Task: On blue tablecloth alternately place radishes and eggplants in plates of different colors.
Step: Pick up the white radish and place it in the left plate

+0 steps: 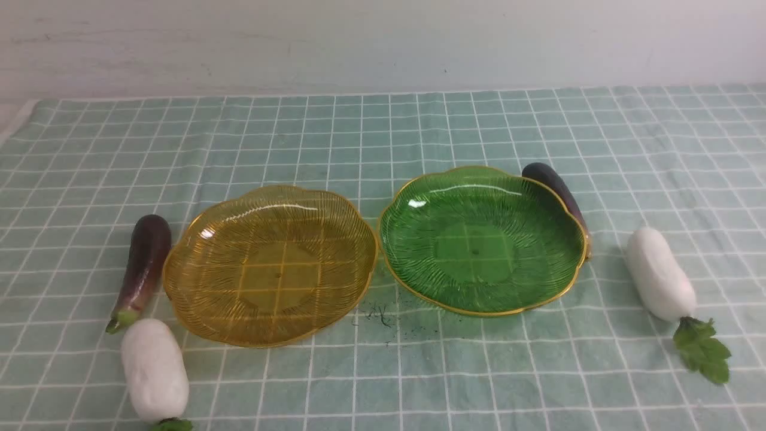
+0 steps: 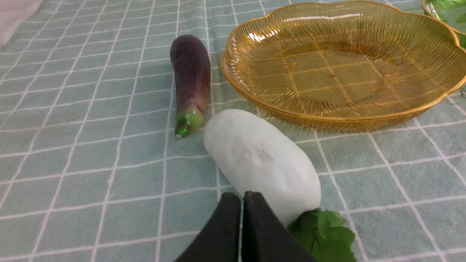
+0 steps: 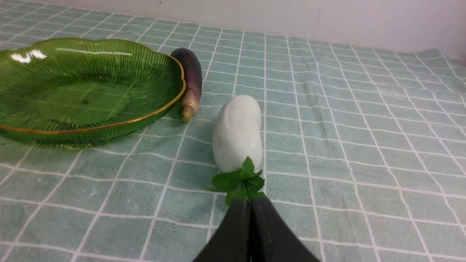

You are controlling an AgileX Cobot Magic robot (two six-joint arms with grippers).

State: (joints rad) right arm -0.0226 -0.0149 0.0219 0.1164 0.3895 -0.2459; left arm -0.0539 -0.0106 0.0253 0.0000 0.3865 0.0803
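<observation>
Pale wall (image 1: 383, 42) runs along the back, faintly scuffed, a few dark flecks. I see bare table (image 1: 7, 123) at far left. Small dark smudge (image 1: 378, 314) centre foreground.

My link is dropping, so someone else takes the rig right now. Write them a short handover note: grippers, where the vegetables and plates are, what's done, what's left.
Left gripper: shut, empty, by the leafy end of the left radish.
Right gripper: shut, empty, by the leaves of the right radish.
Amber plate and green plate: side by side on the tablecloth, both empty.
Left eggplant and left radish lie beside the amber plate. Right eggplant lies close by the green plate's far right edge, with the right radish further right.
Done: nothing placed.
Left: all four vegetables.
</observation>
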